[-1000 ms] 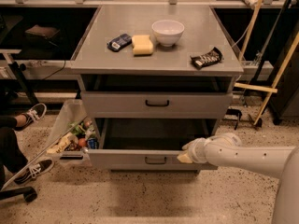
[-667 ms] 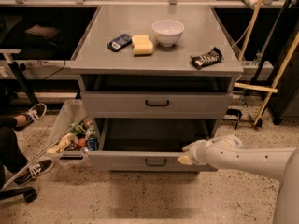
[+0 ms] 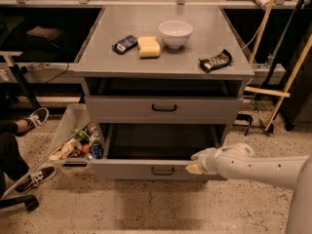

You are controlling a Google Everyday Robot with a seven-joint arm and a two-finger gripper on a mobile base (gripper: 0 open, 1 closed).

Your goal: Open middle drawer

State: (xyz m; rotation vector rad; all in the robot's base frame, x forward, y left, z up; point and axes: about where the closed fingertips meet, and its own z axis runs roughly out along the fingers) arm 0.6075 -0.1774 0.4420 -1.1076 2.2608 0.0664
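Camera view: at lower left you have a bin of litter just beside the cabinet. At lower centre the middle drawer stands pulled out, under a shut drawer. The gripper sits at the right end of its front; you cannot tell whether it is open or closed.

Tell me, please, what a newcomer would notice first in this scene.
The middle drawer, pulled out of the grey cabinet, draws the eye, with the end effector at the right end of its front. On the cabinet top lie a white bowl, a yellow sponge, a blue packet and a dark snack bag. A bin of rubbish leans beside the cabinet.
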